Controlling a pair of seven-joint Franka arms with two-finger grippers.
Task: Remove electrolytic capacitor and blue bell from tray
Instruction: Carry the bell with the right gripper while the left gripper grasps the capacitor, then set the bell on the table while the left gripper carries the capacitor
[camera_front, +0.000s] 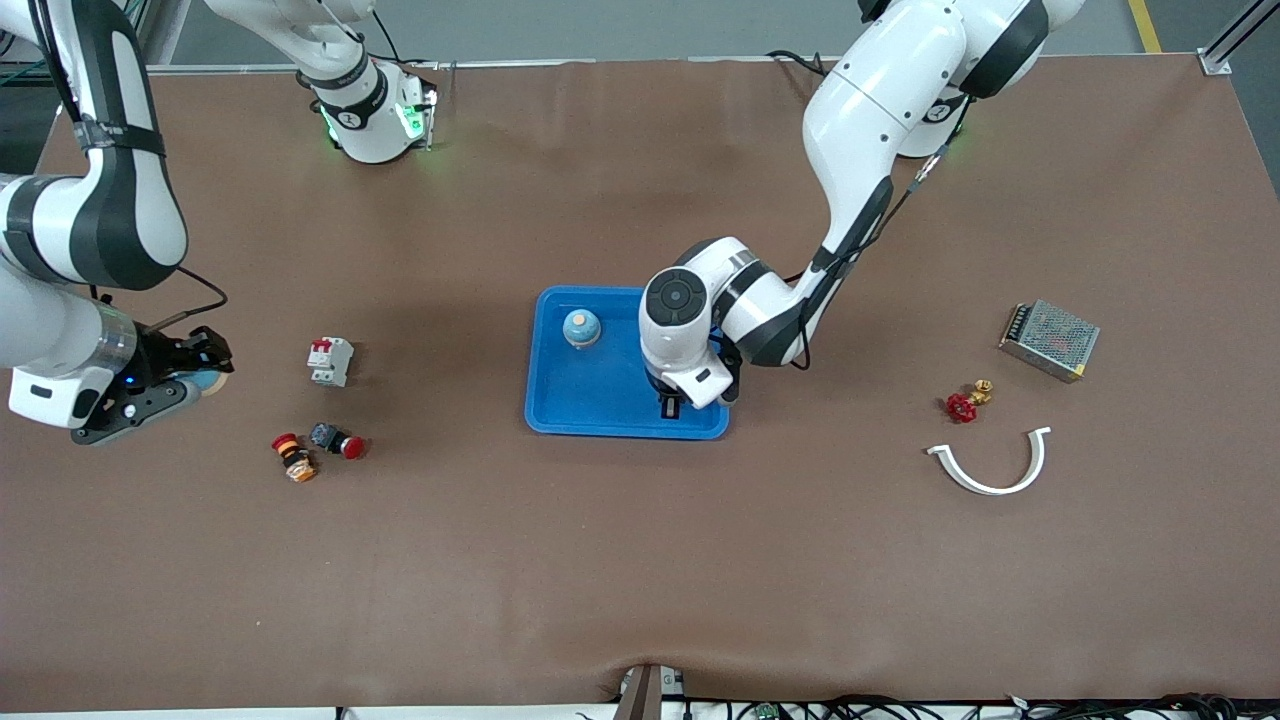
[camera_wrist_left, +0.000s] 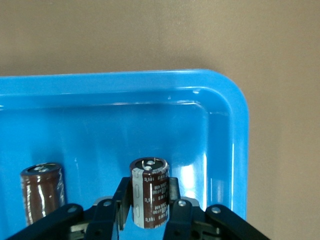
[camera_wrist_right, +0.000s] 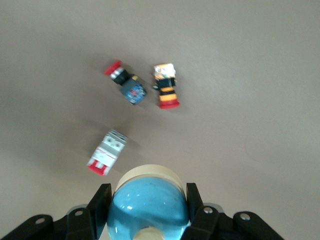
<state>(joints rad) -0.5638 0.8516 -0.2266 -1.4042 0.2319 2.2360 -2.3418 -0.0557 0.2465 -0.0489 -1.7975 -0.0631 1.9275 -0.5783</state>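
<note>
A brown table (camera_front: 640, 560) fills the front view, with both arms reaching down onto it. The left arm comes from its base at the top edge and bends down to the middle of the table, where its gripper (camera_front: 668, 405) stands inside a blue tray (camera_front: 560, 400), at the tray corner nearest the front camera on the left arm's side. In the left wrist view the left gripper (camera_wrist_left: 150, 205) is clamped on a brown capacitor (camera_wrist_left: 149, 192), held upright with its fingers (camera_wrist_left: 176, 197) pressed on either side. A second capacitor (camera_wrist_left: 42, 192) stands upright in the same tray (camera_wrist_left: 150, 90), beside the held one and apart from it. A blue bell (camera_front: 581, 327) sits in the tray near its edge toward the arm bases.

The right arm hangs over the table edge at its own end. Its gripper (camera_front: 195, 365) is closed around a second blue bell (camera_front: 208, 383) with a cream base, seen close in the right wrist view (camera_wrist_right: 147, 210).

Toward the left arm's end lie a metal power supply (camera_front: 1049, 339), a white curved clip (camera_front: 993, 467) and a small red-handled valve (camera_front: 966, 401) between them.

Near the right gripper lie a white circuit breaker (camera_front: 329, 360), a red push button (camera_front: 337, 441) and an orange-banded button (camera_front: 293, 457), the two buttons nearer the front camera than the breaker.
</note>
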